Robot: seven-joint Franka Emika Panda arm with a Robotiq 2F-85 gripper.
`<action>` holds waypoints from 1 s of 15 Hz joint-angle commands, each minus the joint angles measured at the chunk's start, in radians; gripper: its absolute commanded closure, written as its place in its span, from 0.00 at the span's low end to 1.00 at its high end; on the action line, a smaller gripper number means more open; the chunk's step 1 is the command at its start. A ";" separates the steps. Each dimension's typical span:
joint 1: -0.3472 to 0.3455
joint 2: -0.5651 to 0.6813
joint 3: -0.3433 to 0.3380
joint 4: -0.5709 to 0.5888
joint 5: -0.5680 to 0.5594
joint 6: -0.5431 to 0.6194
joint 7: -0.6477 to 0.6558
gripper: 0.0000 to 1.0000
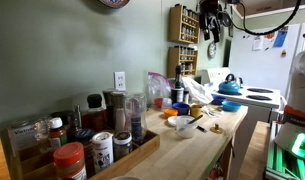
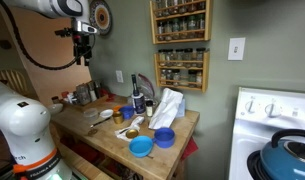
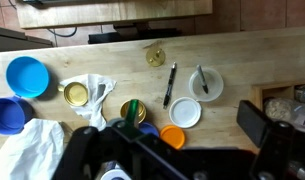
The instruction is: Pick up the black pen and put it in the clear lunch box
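Tool [image 2: 83,55] spread wide, empty, high above wooden kitchen counter [image 3: 92,55] with black pen [image 3: 169,85].

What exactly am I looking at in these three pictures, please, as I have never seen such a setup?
It is a single robot arm working over a wooden kitchen counter. Two pictures come from cameras standing in the room; the third looks down from the arm's wrist. Its end effector hangs high above the counter, apparently holding nothing; it is wide open. On the counter lie the black pen, a white bowl beside it, a light blue bowl, a gold lid and a crumpled white cloth.
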 commanded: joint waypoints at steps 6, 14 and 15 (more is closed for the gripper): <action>0.066 0.040 0.076 0.009 0.044 0.063 -0.027 0.00; 0.163 0.097 0.188 -0.061 0.034 0.156 -0.027 0.00; 0.170 0.109 0.180 -0.076 0.052 0.133 -0.038 0.00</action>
